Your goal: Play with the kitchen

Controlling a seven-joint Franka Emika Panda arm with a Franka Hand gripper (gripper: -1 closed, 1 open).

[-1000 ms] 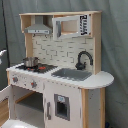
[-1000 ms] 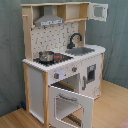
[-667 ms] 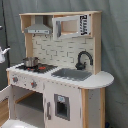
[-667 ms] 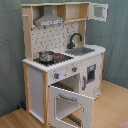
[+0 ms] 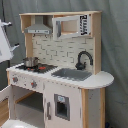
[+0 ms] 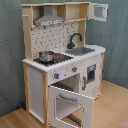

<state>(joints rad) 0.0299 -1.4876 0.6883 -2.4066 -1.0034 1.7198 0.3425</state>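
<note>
1. I see the kitchen (image 5: 57,75) standing on a wooden floor (image 6: 112,107) before a grey curtain (image 5: 114,45).
2. Its oven door (image 6: 71,102) hangs open, projecting forward in the second exterior view.
3. End effector: open.

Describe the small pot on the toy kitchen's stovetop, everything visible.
The pot is small, round and shiny, metal by its look, with a lid bearing a knob. It stands upright on the red-black stovetop, on the burner farther from the sink, below the grey hood. In the first exterior view it shows at. Nothing else touches it.
</note>
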